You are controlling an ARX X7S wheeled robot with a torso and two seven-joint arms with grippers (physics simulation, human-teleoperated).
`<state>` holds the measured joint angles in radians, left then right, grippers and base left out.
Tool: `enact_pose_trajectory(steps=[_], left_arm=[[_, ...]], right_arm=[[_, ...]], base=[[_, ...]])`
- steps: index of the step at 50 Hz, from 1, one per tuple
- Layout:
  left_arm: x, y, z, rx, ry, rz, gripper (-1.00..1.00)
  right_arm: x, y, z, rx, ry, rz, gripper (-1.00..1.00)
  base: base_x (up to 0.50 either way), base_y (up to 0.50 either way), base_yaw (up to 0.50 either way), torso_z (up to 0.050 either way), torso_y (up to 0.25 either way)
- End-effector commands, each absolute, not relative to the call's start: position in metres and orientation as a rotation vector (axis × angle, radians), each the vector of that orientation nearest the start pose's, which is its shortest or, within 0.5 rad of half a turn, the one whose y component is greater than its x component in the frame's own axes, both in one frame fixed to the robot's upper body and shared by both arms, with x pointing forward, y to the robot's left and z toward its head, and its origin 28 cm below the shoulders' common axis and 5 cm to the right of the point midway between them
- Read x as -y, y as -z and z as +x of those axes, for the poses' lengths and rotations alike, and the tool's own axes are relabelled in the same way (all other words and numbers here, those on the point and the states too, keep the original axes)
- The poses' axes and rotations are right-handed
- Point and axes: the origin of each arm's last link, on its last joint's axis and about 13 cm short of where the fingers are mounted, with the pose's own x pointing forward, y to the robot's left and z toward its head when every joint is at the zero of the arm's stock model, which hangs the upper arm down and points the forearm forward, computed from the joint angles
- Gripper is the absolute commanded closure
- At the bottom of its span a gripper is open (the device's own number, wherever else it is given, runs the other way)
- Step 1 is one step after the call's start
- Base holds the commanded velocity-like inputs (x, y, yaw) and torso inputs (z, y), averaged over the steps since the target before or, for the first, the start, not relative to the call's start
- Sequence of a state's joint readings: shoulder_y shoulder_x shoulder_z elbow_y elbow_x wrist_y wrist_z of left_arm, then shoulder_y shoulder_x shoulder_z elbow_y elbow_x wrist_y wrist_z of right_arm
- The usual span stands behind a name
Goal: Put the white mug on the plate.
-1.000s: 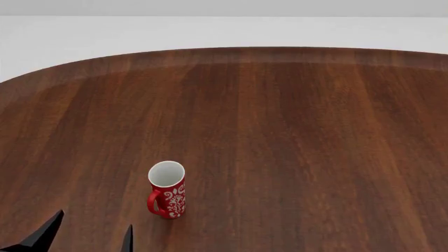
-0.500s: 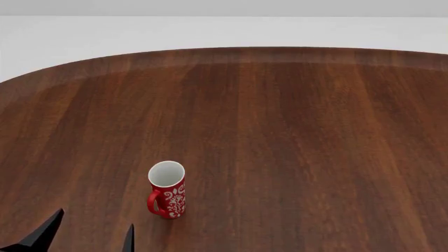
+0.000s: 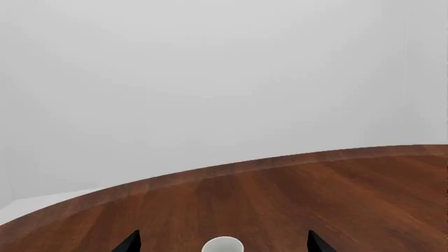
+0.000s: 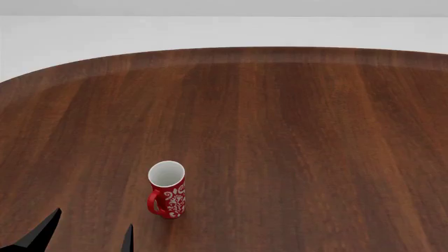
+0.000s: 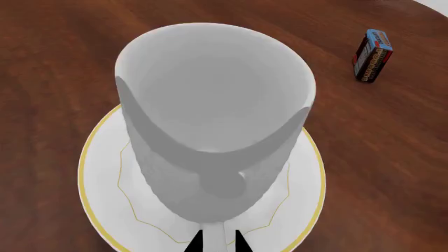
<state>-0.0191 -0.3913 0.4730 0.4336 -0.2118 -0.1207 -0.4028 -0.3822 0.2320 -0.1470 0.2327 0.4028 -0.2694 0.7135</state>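
In the right wrist view the white mug (image 5: 210, 94) stands upright over the middle of the plate (image 5: 105, 210), a white dish with a thin yellow rim. My right gripper (image 5: 219, 242) is shut on the mug's handle, its dark fingertips (image 5: 198, 242) on either side. Whether the mug's base touches the plate I cannot tell. Neither mug nor plate shows in the head view. My left gripper (image 4: 87, 236) is open at the table's near left, holding nothing, with the red floral mug (image 4: 167, 191) just beyond it. The left wrist view has that mug's rim (image 3: 222, 245) between the spread fingertips (image 3: 129, 242).
A small red and blue box (image 5: 370, 55) stands upright on the dark wooden table (image 4: 294, 131), some way from the plate. The table's curved far edge (image 4: 231, 51) meets a pale floor.
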Motion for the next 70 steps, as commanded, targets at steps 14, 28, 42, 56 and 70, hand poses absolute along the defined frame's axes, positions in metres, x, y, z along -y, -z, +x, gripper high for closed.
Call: enact_pose_trajectory(steps=[14,28,42,56,70], left_arm=[[-0.182,-0.081,0.184,0.206,0.173,0.072,-1.00],[-0.181,-0.080,0.186,0.202,0.181,0.063,-1.00],[-0.182,-0.080,0.185,0.206,0.176,0.060,-1.00],[-0.184,-0.081,0.184,0.215,0.167,0.050,-1.00],[-0.186,-0.085,0.185,0.234,0.155,0.050,-1.00]], right_arm=[[0.135,0.059,0.080,-0.406,0.689,0.014,-1.00],[0.133,0.036,0.082,-0.340,0.691,-0.015,-1.00],[0.132,0.006,0.085,-0.243,0.711,-0.076,-1.00],[0.130,-0.018,0.091,-0.170,0.701,-0.095,-1.00],[0.128,-0.037,0.096,-0.101,0.676,-0.119,-1.00]], base=[[0.00,0.00,0.00,0.000,0.000],[0.00,0.00,0.00,0.000,0.000],[0.00,0.00,0.00,0.000,0.000],[0.00,0.00,0.00,0.000,0.000],[0.00,0.00,0.00,0.000,0.000]])
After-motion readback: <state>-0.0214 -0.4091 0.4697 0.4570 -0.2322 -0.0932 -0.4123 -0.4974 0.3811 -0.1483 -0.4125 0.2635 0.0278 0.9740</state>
